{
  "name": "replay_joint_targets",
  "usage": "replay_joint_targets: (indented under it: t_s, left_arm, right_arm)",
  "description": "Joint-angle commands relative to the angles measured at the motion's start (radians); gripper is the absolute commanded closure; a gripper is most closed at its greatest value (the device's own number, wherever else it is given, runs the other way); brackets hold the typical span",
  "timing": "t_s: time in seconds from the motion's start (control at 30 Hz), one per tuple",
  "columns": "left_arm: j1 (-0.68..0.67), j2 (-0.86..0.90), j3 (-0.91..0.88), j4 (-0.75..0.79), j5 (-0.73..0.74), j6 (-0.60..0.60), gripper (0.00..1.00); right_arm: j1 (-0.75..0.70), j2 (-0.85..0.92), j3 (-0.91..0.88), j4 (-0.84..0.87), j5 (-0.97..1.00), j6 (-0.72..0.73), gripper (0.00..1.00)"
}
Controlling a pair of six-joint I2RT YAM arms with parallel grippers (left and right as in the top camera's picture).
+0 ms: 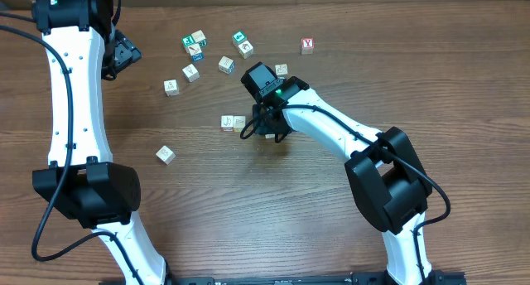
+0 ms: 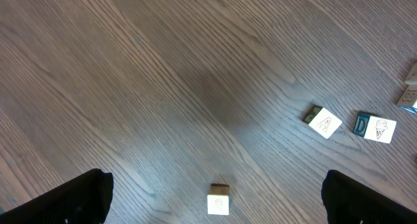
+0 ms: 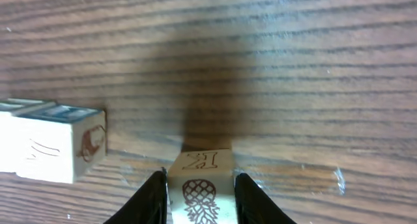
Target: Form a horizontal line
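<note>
We count two pale cubes touching in the horizontal line (image 1: 233,122) mid-surface (image 1: 248,202). A third, the pineapple cube (image 3: 201,191), stands just beside them, pinched in the right gripper (image 3: 199,180). The left gripper (image 1: 124,55) hangs spread wide.

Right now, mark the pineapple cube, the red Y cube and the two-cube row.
pineapple cube (image 3: 201,198): right wrist view, printed face
red Y cube (image 1: 307,45): overhead view, top face
two-cube row (image 1: 227,123): overhead view, left cube's top

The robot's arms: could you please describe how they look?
Both the left arm and right arm have white tubular links joined by black joint housings, with black cables looping alongside. Small green lights glow on both. The left end effector and right end effector have black fingers.
</note>
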Motion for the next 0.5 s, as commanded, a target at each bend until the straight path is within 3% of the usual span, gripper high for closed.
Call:
replay_joint_targets:
  t_s: [0.0,0.17,0.2,0.27,0.47]
  left_arm:
    - [-0.006,-0.008,0.013,-0.002,-0.002,0.022,0.01]
    - [-0.006,-0.008,0.013,-0.002,-0.002,0.022,0.00]
    - [-0.006,-0.008,0.013,-0.002,-0.002,0.022,0.00]
    - [-0.006,-0.008,0.013,-0.002,-0.002,0.022,0.00]
    - [-0.006,-0.008,0.013,-0.002,-0.002,0.022,0.00]
  right_arm:
    - [0.001,0.005,-0.004,0.021,-0.001,0.011,0.69]
    - [0.001,0.005,-0.004,0.032,-0.001,0.011,0.67]
    - [0.001,0.005,-0.004,0.016,-0.001,0.011,0.54]
    - [0.001,0.005,-0.004,0.000,-0.001,0.011,0.50]
    - [0.002,0.005,-0.004,-0.043,-0.001,0.011,0.49]
